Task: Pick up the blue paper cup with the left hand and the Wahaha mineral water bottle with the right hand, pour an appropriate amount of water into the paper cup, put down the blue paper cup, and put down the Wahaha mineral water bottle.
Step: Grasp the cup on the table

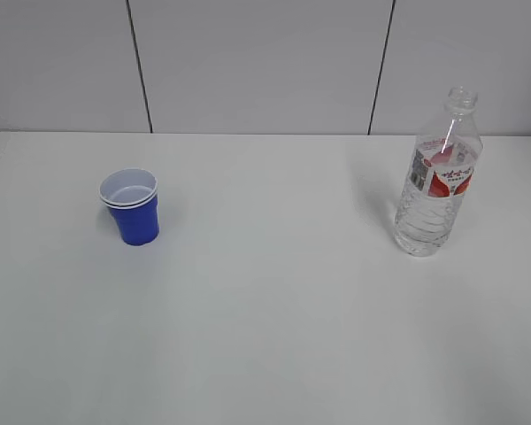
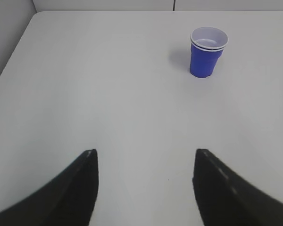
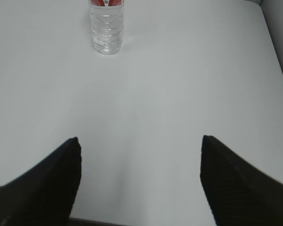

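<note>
Left hand (image 2: 144,162): fingers apart, nothing between them, hovering over bare table (image 2: 108,94). Blue paper cup (image 2: 207,52) upright well ahead, off to the right of its centreline. White inside; can't tell if anything's in it.

Right hand (image 3: 140,150): fingers spread wide, empty. Wahaha mineral water bottle (image 3: 106,26) stands far ahead, left of centre; top cut off by the frame edge here, only ribbed base and a sliver of red label visible.

Exterior view shows the whole bottle, capless, water level unclear, with cup at left, bottle at right, well apart. Neither arm appears there.
</note>
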